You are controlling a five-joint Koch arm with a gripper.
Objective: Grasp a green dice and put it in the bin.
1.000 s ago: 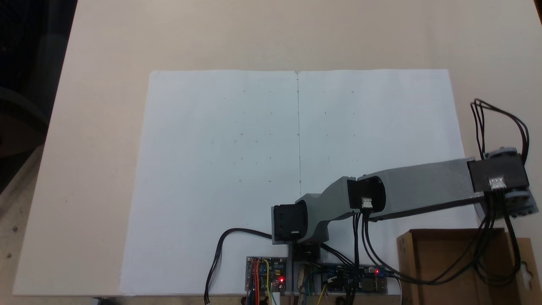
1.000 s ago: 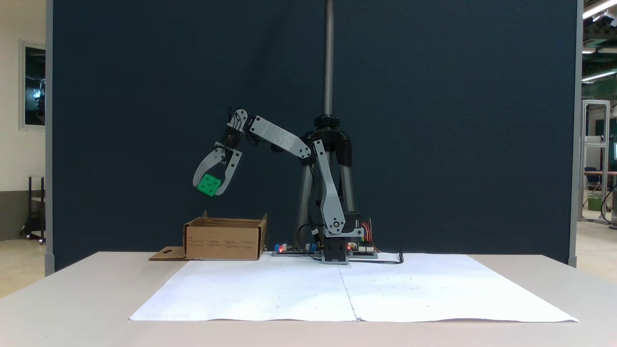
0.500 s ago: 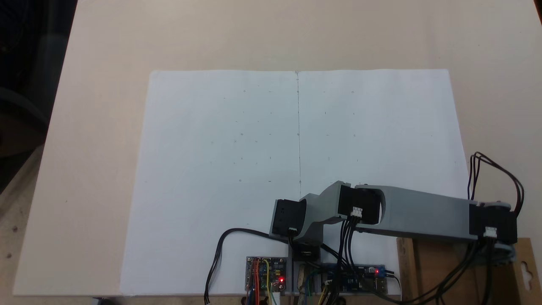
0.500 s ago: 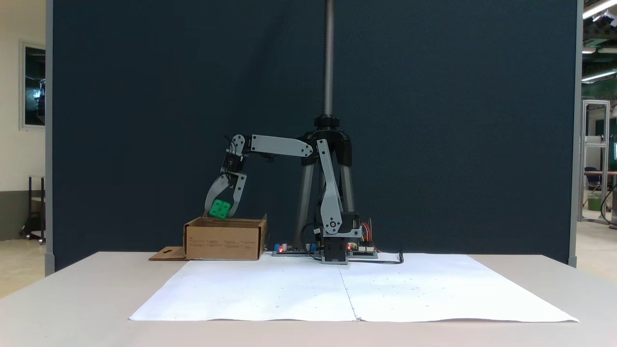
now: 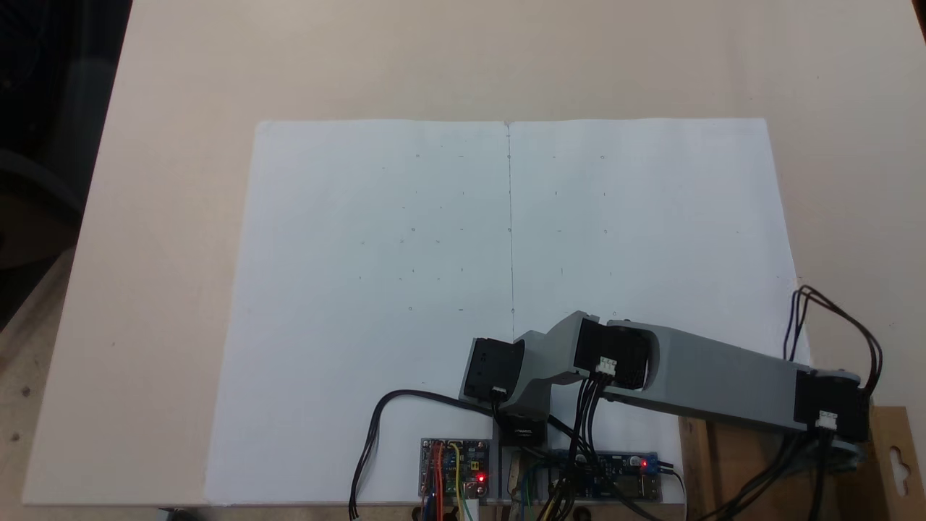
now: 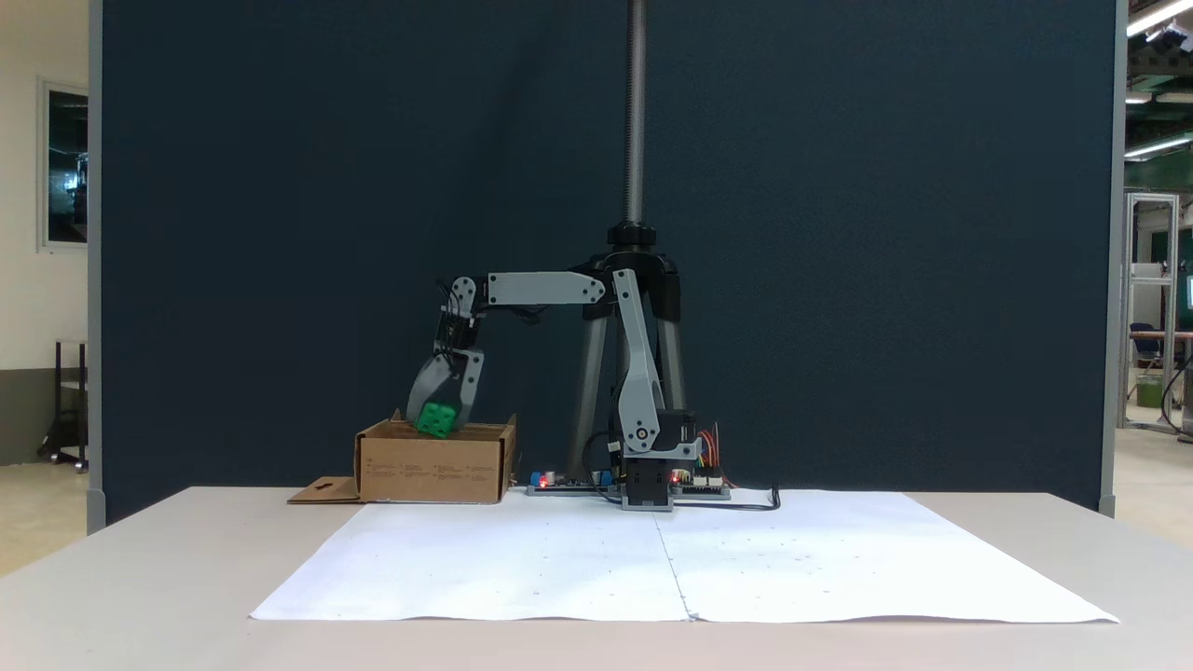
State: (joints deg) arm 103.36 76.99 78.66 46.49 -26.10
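Note:
In a fixed view from the table's front, the green dice [image 6: 435, 418] hangs between the grey fingers of my gripper [image 6: 438, 421], which is shut on it. The dice sits right at the rim of the bin [image 6: 433, 461], a brown cardboard box, and its lower part dips just below the rim. The arm's forearm lies level and the gripper points down into the box. In a fixed view from above, the forearm [image 5: 723, 376] reaches over the bin [image 5: 731, 470] at the lower right and hides the gripper and the dice.
White paper sheets [image 5: 506, 289] cover the table's middle. Circuit boards [image 5: 456, 467] with red lights and cables sit by the arm's base. The bin's flap [image 6: 324, 488] with a cutout lies flat on the table. A tripod [image 6: 634, 280] stands behind the arm.
The arm has swung over the bin and lowered. The dice, held all along, went from well above the box down to its rim.

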